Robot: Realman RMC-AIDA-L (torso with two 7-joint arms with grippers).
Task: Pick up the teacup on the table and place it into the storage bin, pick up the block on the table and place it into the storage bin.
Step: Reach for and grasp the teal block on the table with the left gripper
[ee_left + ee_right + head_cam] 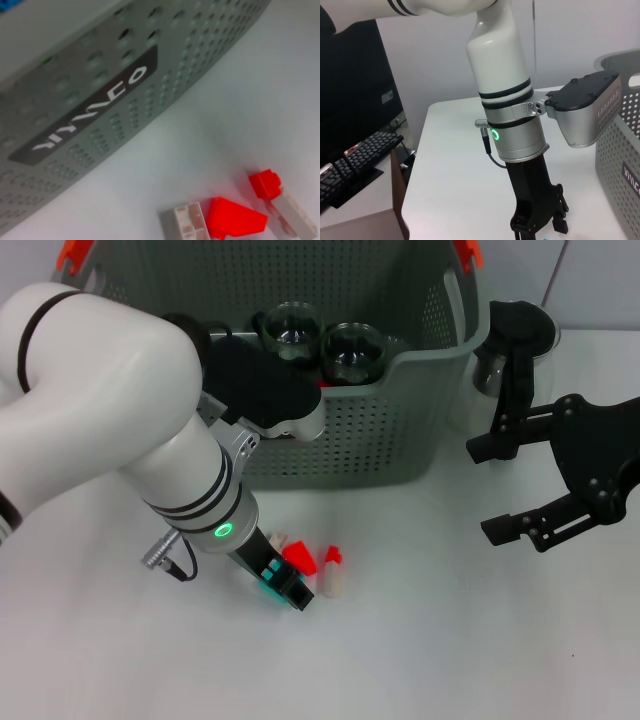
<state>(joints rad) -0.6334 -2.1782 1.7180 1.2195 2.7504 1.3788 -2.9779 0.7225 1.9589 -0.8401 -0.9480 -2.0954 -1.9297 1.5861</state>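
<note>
**Red-and-white blocks crowd the pick beside the bin**

Red and pale blocks lie in a tight cluster on the white table [450,640], just in front of the storage bin [380,440]. The left gripper [285,585] is down at the cluster's near side, its tip touching or nearly touching the red wedge block [298,558]; its fingers are apart. A second red-capped pale block [333,570] sits just beside the wedge, and a pale brick [186,223] touches it on the other side.

The main risk, as I judge it, is a crowded grasp: a finger may land on a neighbour, shove the pieces apart, or lift two at once. The bin's front wall stands near, limiting a forward approach; the open table away from the bin offers room.

Two glass teacups [352,350] already rest inside the bin. The right gripper [510,485], fingers spread, hovers beside the bin's right end, near a dark cup [520,325].
</note>
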